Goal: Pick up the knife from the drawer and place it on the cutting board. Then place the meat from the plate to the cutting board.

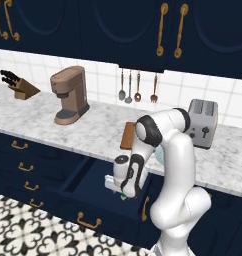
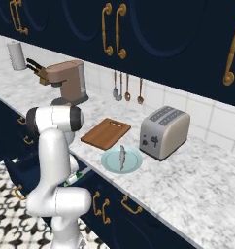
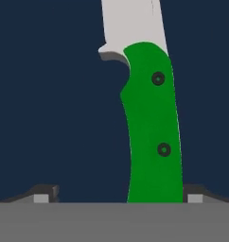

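Navy drawer [image 1: 93, 186] floor, w/ knife [image 3: 149, 123] lying flat, green handle between our gripper [image 3: 117, 191] tips; jaws spread wide, nothing pinched yet. We'd centre on the handle (it sits nearer one tip), descend fully, then close before lifting twd cutting board [image 2: 106, 133].

The arm [image 1: 175, 165] is glossy white with smooth, rounded tube-like links and a bulbous lower segment. Black bands ring its joints, one a dark collar round the domed shoulder cap. The hand is white with black side panels; the pincer [image 3: 117, 196] ends in two small dark-grey finger tips [image 3: 44, 194]
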Motion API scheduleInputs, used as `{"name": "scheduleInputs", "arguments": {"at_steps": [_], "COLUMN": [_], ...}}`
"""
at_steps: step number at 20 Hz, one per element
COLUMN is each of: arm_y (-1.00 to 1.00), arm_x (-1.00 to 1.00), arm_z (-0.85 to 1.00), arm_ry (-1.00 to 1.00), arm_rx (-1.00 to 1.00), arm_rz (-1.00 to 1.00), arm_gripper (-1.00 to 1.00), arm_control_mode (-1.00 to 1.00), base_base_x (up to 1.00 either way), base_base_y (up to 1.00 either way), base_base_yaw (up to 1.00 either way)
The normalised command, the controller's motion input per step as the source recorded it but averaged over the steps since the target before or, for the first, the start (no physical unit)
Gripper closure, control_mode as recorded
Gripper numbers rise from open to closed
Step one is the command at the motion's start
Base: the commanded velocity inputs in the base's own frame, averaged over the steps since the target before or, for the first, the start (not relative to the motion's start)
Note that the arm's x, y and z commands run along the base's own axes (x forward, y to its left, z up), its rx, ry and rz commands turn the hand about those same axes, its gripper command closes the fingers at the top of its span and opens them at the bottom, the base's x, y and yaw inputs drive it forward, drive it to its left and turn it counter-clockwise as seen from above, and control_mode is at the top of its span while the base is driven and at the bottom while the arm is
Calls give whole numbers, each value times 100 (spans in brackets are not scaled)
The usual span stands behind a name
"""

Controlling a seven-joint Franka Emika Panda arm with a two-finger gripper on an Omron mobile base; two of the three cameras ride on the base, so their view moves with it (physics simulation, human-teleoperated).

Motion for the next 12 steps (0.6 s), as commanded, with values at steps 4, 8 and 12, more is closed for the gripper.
{"name": "scheduleInputs", "arguments": {"at_steps": [4,8,12], "arm_y": [0,5,47], "arm_x": [-21,-33,-54], "arm_z": [-41,-10,0], "arm_ry": [0,-5,-3], "arm_rx": [0,2,4], "arm_rz": [1,0,0], "arm_gripper": [100,100,100], "arm_control_mode": [-100,-100,-100], "base_base_x": [0,0,0], "base_base_y": [0,0,0], "base_base_yaw": [0,0,0]}}
